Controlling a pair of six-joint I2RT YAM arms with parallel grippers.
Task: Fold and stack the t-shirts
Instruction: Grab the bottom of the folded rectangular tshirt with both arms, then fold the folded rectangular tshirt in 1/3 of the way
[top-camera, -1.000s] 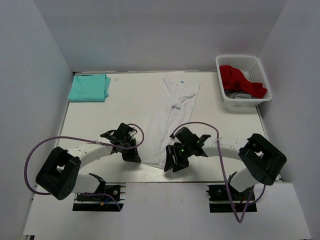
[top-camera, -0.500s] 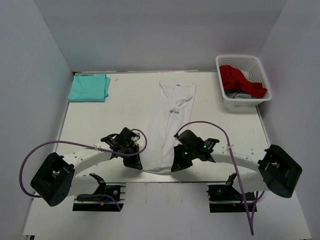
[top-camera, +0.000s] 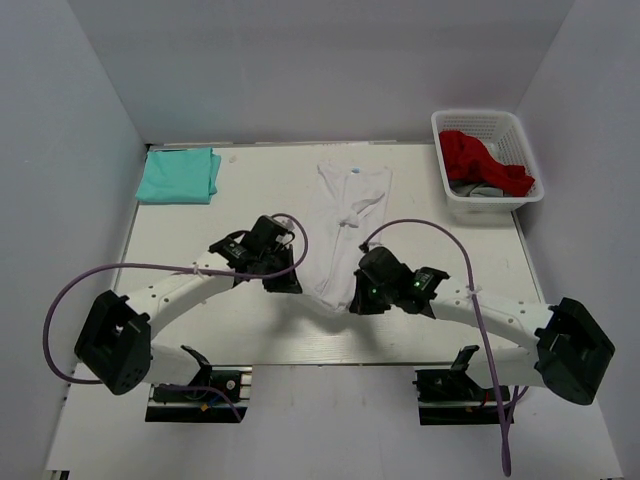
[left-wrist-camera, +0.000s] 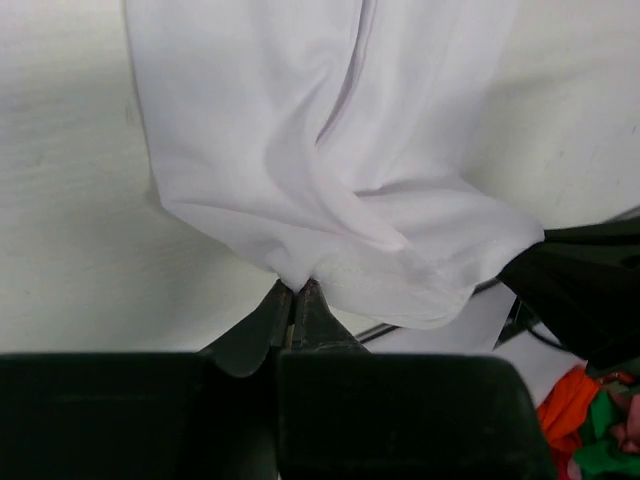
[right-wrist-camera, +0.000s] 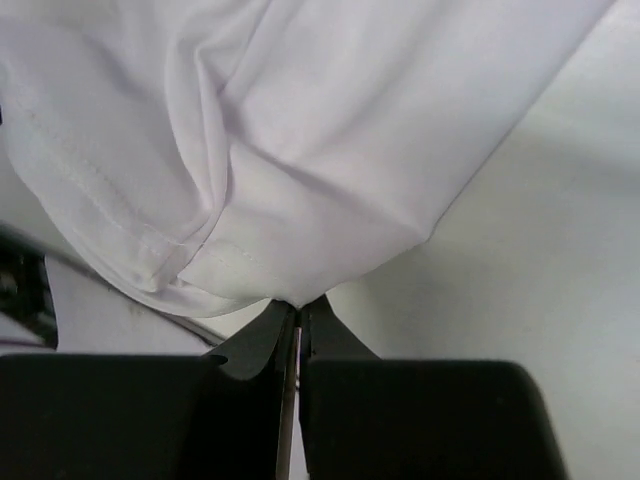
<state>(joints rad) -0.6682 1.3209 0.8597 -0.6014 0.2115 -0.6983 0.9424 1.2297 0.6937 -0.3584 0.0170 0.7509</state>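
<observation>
Pinching the near hem of the white t-shirt (top-camera: 352, 200) tight in the left gripper (top-camera: 285, 283) and the right gripper (top-camera: 357, 300), one per corner, over the middle of a white table (top-camera: 200, 235) boxed in by plain pale walls (top-camera: 320, 70), with the mint-teal t-shirt (top-camera: 180, 176) folded far left and a white basket (top-camera: 495, 206) far right.

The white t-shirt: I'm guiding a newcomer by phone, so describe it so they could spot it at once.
On the pale table, look down the middle, between the folded mint t-shirt far left and the basket far right. The white t-shirt stretches there as a long narrow strip. It alone is pinched at its near end by the left claw and the right claw.
</observation>
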